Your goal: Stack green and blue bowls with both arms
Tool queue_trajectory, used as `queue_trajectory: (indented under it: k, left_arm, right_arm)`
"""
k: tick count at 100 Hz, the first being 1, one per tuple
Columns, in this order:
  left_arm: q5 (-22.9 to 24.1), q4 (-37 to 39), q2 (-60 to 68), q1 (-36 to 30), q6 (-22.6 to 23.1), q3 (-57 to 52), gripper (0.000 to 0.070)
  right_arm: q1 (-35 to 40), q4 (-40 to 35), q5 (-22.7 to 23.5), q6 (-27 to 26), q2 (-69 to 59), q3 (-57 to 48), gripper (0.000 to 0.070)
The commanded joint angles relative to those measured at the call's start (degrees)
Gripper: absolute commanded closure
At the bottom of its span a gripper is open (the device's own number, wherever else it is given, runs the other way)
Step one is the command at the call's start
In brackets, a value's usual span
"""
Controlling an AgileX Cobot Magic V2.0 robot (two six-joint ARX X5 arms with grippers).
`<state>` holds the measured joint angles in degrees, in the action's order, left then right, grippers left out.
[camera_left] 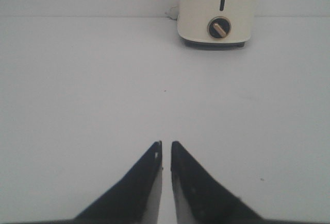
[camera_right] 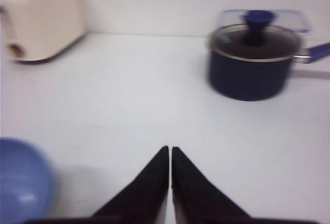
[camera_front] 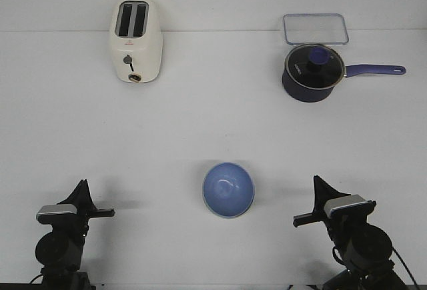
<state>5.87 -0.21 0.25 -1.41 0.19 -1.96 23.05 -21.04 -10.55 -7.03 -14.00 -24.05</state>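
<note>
The periwinkle blue bowl (camera_front: pixel 228 190) sits upright on the white table, near the front and midway between the arms. It also shows at the edge of the right wrist view (camera_right: pixel 20 183). No pale green bowl shows on its own. A thin paler edge runs under the blue bowl's near rim, and I cannot tell what it is. My left gripper (camera_front: pixel 83 185) (camera_left: pixel 166 142) is shut and empty, well to the left of the bowl. My right gripper (camera_front: pixel 316 181) (camera_right: pixel 170 148) is shut and empty, to the bowl's right.
A cream toaster (camera_front: pixel 135 40) (camera_left: pixel 216 10) stands at the back left. A dark navy lidded saucepan (camera_front: pixel 312 71) (camera_right: pixel 252 62) with a long handle stands at the back right, with a clear flat container lid (camera_front: pixel 315 29) behind it.
</note>
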Motion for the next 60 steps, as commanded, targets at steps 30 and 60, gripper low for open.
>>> queue_trajectory:
  k: [30,60]
  left_arm:
    - [-0.1,0.6,-0.1,0.0,0.4,1.2,0.0685]
    - [-0.1,0.5,-0.1,0.0,0.4,1.1,0.0685]
  right_arm:
    - [-26.9,14.4,12.5,6.1,13.7,21.0,0.069]
    - [-26.4,13.5,12.1,5.5,13.9,23.3,0.069]
